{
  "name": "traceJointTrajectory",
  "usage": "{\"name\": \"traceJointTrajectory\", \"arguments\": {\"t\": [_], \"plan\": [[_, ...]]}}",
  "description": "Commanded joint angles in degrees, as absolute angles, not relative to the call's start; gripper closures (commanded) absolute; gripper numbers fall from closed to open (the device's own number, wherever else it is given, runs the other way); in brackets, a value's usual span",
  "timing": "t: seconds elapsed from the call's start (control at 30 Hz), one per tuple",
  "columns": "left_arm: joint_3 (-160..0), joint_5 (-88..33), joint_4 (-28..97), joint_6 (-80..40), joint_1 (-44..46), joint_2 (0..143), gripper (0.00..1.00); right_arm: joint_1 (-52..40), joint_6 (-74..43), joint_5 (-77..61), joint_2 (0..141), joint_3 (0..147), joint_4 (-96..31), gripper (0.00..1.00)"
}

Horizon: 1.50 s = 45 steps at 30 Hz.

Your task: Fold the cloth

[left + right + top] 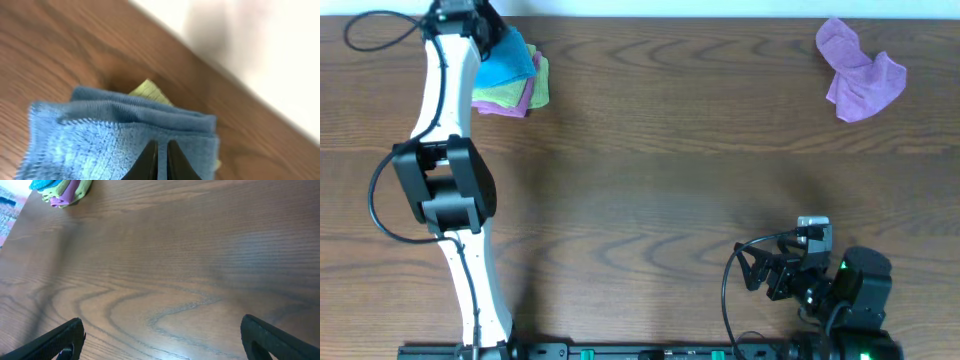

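The sky-blue cloth lies folded on top of a small stack of cloths at the table's far left corner. It fills the lower half of the left wrist view and shows small in the right wrist view. My left gripper is above the cloth near its folded edge. Its fingers are almost together, with a thin strip of blue cloth between them. My right gripper is open and empty, low over bare table at the front right.
Under the blue cloth lie a folded lime-green cloth and a folded lilac cloth. A crumpled lilac cloth sits at the far right. The table's far edge runs just behind the stack.
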<state>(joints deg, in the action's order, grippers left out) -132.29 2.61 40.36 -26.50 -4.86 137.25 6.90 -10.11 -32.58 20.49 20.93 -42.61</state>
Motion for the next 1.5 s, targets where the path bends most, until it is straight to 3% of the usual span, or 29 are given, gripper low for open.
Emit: {"name": "traceJointTrajectory", "arguments": {"t": [0.0,0.07,0.17,0.27,0.3,0.73,1.0,1.23,1.47], "plan": [[-138.4,3.1,44.2,-23.8,-5.2,135.1,0.88,7.3,-10.7,-32.8,20.2,20.9,-42.7,0.01],[-141.8,2.9,47.7,-22.6,-5.2,135.1,0.74,7.3,-10.7,-32.8,20.2,20.9,-42.7,0.01],[-146.5,2.9,53.3,-21.7,-5.2,135.1,0.35,7.3,-10.7,-32.8,20.2,20.9,-42.7,0.01],[-149.8,2.9,58.1,-21.6,-5.2,135.0,0.07,7.3,-10.7,-32.8,20.2,20.9,-42.7,0.01],[-150.3,2.9,59.1,-21.6,-5.2,134.8,0.04,7.3,-10.7,-32.8,20.2,20.9,-42.7,0.01],[-151.3,-11.2,62.6,-22.9,-5.2,133.7,0.04,7.3,-10.7,-32.8,20.2,20.9,-42.7,0.01],[-151.3,-11.7,66.8,-21.1,-4.9,133.6,0.05,7.3,-10.7,-32.8,20.2,20.9,-42.7,0.01],[-151.3,-11.1,78.0,-14.9,-4.9,133.4,0.05,7.3,-10.7,-32.8,20.2,20.9,-42.7,0.01],[-151.2,-9.6,79.5,-13.2,-3.7,132.4,0.04,7.3,-10.7,-32.8,20.2,20.9,-42.7,0.01]]}}
